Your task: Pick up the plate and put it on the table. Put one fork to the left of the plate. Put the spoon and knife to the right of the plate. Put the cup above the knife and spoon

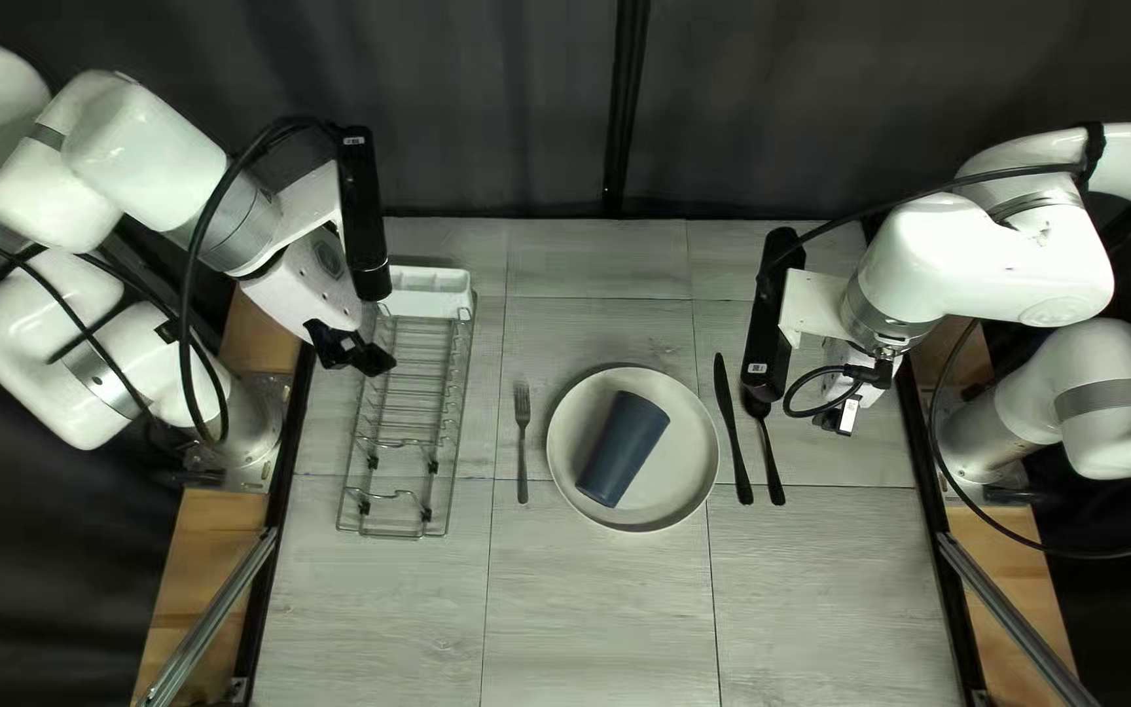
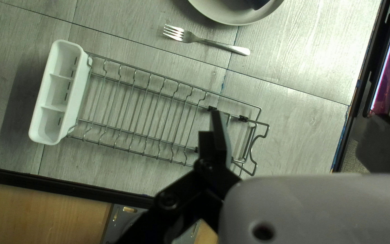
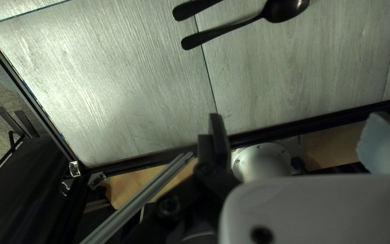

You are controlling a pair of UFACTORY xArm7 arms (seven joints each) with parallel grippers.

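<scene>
A pale round plate [image 1: 688,471] lies mid-table, and a dark blue cup [image 1: 624,447] lies on its side on it. The silver fork [image 1: 522,442] rests just left of the plate. A black knife [image 1: 730,432] and black spoon [image 1: 768,450] lie side by side to its right. My left gripper [image 1: 354,352] hangs open and empty over the wire dish rack [image 1: 408,422]; the left wrist view shows both of its fingers [image 2: 219,135]. Right of the spoon, near the table's right edge, my right gripper [image 1: 840,410] is open and holds nothing.
The rack carries a white cutlery holder [image 2: 59,91] at its far end, with nothing in it. In the right wrist view the spoon [image 3: 249,18] and the knife handle [image 3: 195,8] lie ahead of the fingers [image 3: 218,139], with the table's black edge rail [image 3: 283,130] under them.
</scene>
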